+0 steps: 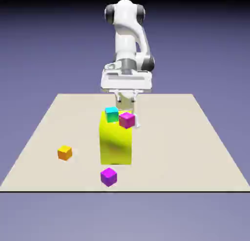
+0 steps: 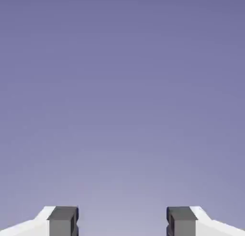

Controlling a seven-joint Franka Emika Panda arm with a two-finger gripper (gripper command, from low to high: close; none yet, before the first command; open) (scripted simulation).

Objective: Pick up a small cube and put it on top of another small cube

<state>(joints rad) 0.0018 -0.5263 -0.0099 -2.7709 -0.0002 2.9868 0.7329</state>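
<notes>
Orange cube (image 1: 65, 152) lies on the table (image 1: 171, 157); the pincer (image 2: 122, 221) is spread, holding nothing.

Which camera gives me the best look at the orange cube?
The exterior view: the orange cube sits whole and uncovered on the table, left of the yellow block. The hand view doesn't show it, only plain backdrop between two open fingertips.

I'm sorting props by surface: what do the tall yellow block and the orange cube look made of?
Tall yellow block: perhaps smooth plastic or painted wood, with a slight sheen, judging by the soft bright and dark patches across its face.
Orange cube: possibly plain plastic, evenly coloured with no grain; too small to tell matte from gloss.
</notes>
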